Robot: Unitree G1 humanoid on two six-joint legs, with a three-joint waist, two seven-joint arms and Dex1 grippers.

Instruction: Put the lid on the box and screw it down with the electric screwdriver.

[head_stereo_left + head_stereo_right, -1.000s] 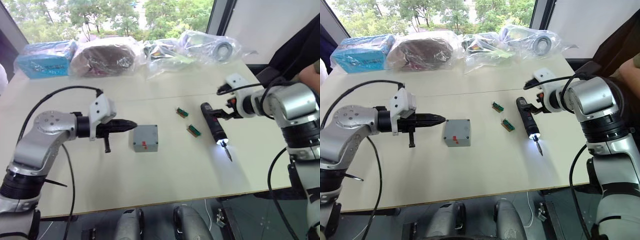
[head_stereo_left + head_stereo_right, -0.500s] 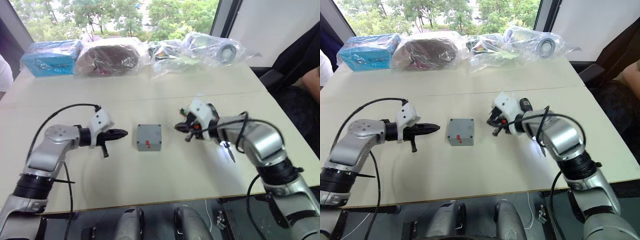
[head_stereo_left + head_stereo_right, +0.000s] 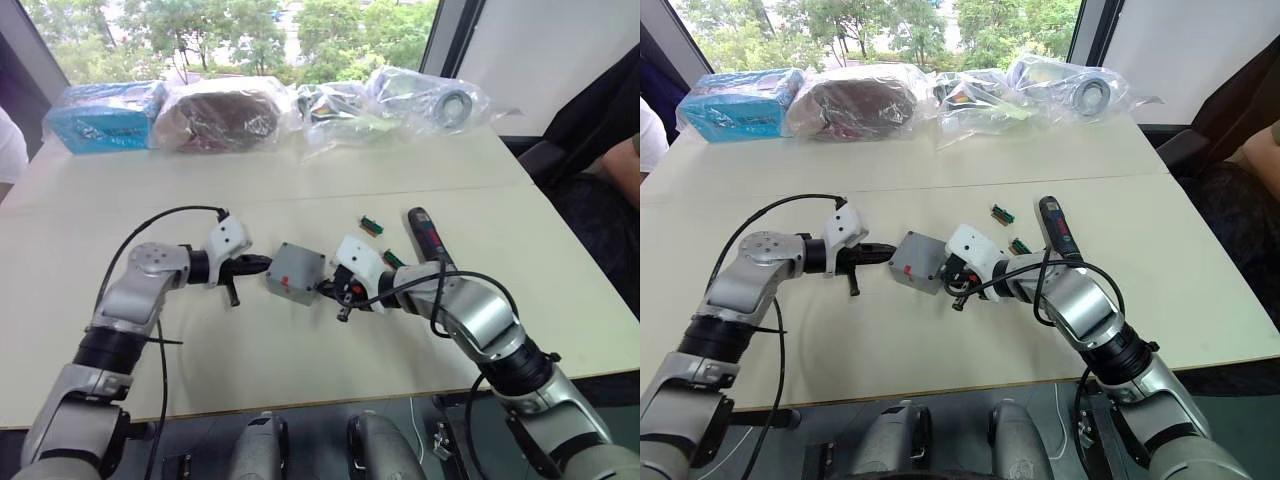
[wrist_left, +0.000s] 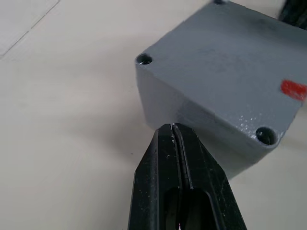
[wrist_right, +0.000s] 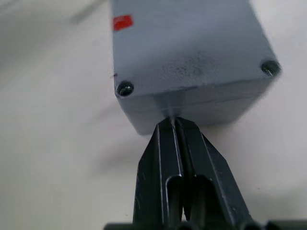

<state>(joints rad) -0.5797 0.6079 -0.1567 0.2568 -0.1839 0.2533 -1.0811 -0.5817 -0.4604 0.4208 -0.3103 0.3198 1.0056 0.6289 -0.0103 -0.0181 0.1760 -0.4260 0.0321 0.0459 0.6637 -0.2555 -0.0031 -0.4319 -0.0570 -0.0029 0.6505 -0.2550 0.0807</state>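
There are no words, numbers or brand names that can be read here. The grey box (image 3: 294, 273) has a small red mark (image 4: 293, 89) on its top, but the mark is plain red with no letters on it. The blue pack (image 3: 100, 113) at the far side of the table (image 3: 300, 180) may have print on it, but it is too small to read. The bags (image 3: 330, 105) beside it show no label that can be read either.
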